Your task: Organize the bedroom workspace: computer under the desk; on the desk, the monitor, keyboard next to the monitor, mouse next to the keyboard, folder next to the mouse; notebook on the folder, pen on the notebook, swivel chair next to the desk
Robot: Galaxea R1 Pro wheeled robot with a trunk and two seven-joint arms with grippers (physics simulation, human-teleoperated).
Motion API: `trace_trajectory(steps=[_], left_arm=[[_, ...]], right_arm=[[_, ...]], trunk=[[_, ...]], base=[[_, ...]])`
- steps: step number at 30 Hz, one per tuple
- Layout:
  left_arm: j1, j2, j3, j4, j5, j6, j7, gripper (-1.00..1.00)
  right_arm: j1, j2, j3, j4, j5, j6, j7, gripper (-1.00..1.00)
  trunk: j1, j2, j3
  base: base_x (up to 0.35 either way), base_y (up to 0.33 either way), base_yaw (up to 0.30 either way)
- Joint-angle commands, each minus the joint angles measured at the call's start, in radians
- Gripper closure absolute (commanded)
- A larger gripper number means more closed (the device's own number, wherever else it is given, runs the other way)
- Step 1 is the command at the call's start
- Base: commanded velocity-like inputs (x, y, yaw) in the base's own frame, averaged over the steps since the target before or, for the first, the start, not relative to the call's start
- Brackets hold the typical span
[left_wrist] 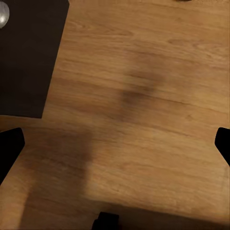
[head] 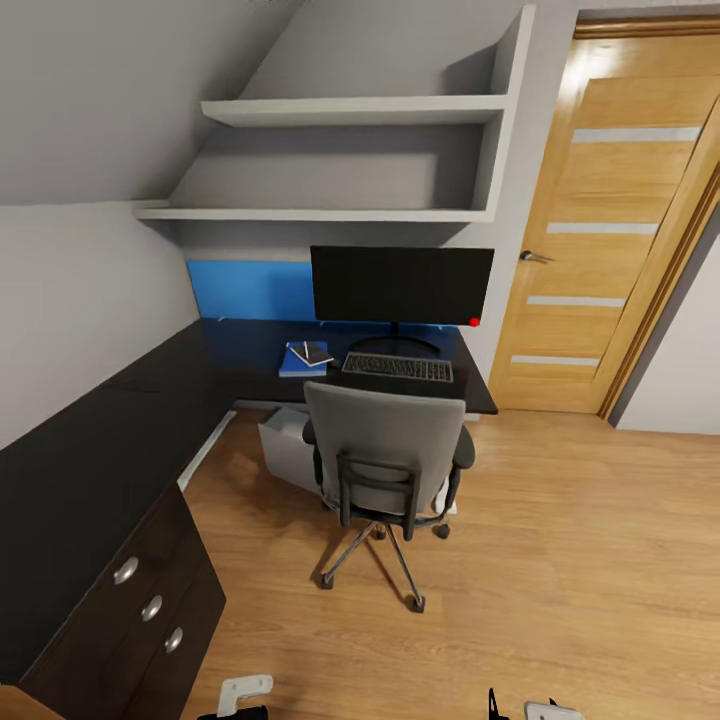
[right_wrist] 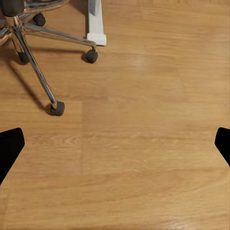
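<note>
The glossy black desk [head: 90,440] runs along the left wall and turns under the shelves. On it stands the monitor [head: 401,285], with the keyboard [head: 397,367] in front of its base. To the keyboard's left lies the blue folder [head: 295,366], the dark notebook [head: 314,354] on top of it, and a thin pale pen [head: 306,349] on that. The swivel chair [head: 385,450] faces the desk. Beside it the grey computer [head: 283,447] sits under the desktop. The mouse is hidden. My left gripper [left_wrist: 115,146] and right gripper [right_wrist: 115,143] hang open over bare floor.
A wooden door [head: 610,230] stands at the right of the desk, and grey shelves [head: 350,110] hang above it. The black drawer unit [head: 130,600] with silver knobs [left_wrist: 4,14] is close at my left. The chair's chrome base [right_wrist: 33,62] and castors [right_wrist: 57,109] lie ahead.
</note>
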Motion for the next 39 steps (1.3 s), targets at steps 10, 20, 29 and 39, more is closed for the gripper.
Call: trace_trajectory(steps=[10,20,29,39], left_arm=[[-0.001,0.009,-0.007,0.001,0.009,-0.001,0.004,-1.0],[0.016,0.066,-0.009,0.001,0.008,0.004,0.01,-1.0],[0.073,0.1,-0.01,0.001,0.008,0.003,0.005,-1.0],[0.1,0.105,-0.01,0.001,0.008,-0.004,0.003,-1.0]], right_arm=[[-0.001,0.0,0.009,0.002,-0.003,-0.003,-0.005,-1.0],[-0.001,0.0,0.008,0.002,-0.003,-0.003,-0.005,-1.0],[-0.001,0.0,0.008,0.002,-0.003,-0.003,-0.005,-1.0],[-0.001,0.0,0.008,0.002,-0.002,-0.003,-0.005,-1.0]], trunk=[[-0.031,0.056,0.024],[-0.031,0.056,0.024],[-0.031,0.056,0.024],[-0.031,0.056,0.024]], base=[[0.0,0.0,0.0],[0.0,0.0,0.0],[0.0,0.0,0.0],[0.0,0.0,0.0]])
